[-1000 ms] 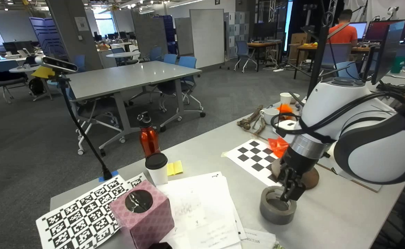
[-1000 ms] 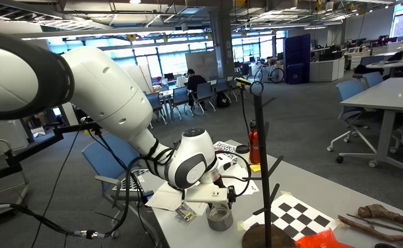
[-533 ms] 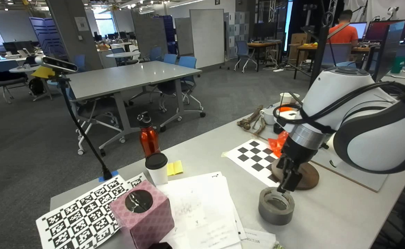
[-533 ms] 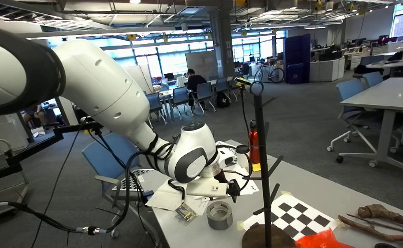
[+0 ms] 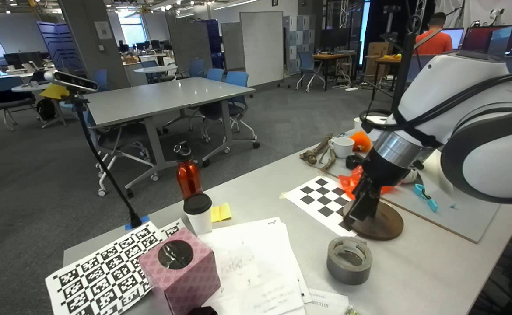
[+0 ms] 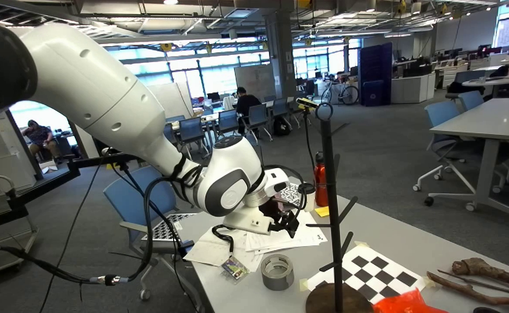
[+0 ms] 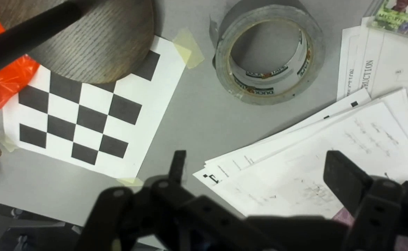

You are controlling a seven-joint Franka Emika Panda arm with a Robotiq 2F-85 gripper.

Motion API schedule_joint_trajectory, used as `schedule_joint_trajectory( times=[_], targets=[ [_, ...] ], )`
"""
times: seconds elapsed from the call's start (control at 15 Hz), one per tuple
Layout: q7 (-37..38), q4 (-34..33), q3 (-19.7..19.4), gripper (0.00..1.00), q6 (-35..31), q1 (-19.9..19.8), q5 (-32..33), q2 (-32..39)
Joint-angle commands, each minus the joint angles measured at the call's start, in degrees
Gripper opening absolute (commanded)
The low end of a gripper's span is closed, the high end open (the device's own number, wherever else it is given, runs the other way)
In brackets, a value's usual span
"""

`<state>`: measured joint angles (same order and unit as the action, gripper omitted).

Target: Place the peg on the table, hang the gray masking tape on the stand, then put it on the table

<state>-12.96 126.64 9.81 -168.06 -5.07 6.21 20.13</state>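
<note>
The gray tape roll [image 5: 349,273] lies flat on the table [image 5: 418,280], its hole facing up; it also shows in an exterior view [image 6: 277,282] and at the top of the wrist view [image 7: 239,90]. The dark stand with a pole and short side pegs [image 6: 333,208] stands beside it; its round wooden base [image 5: 385,225] also shows in the wrist view [image 7: 99,52]. My gripper [image 7: 256,157] is open and empty, its fingers wide apart. It is above the table and apart from the tape, as both exterior views show [image 5: 354,214] [image 6: 291,228]. I cannot make out a loose peg.
A checkerboard sheet [image 5: 321,197] lies by the stand base, with an orange-red plastic bag [image 5: 348,181] near it. Papers [image 5: 256,267], a pink tissue box [image 5: 190,271], a lidded cup [image 5: 199,218] and a red bottle [image 5: 189,177] are further along the table.
My gripper has risen from the tape roll, where its fingers were at the roll a second ago, and has moved away from it. The roll shifted very slightly and stays on the table.
</note>
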Motion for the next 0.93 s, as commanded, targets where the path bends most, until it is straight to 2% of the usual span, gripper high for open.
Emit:
schedule_joint_trajectory(
  times=[0.0, 0.4, 0.47, 0.87],
  targets=[
    [4.01, 6.39, -2.31, 1.00, -4.17, 2.78, -1.24, -6.13],
    [7.09, 15.07, -3.14, 1.00, -10.36, 4.12, -1.66, -14.10],
    [5.64, 10.48, -3.03, 1.00, -8.45, 3.88, -1.31, -9.54],
    [6.26, 13.59, -3.43, 1.00, -9.24, 4.30, -1.31, -12.73]
  ],
)
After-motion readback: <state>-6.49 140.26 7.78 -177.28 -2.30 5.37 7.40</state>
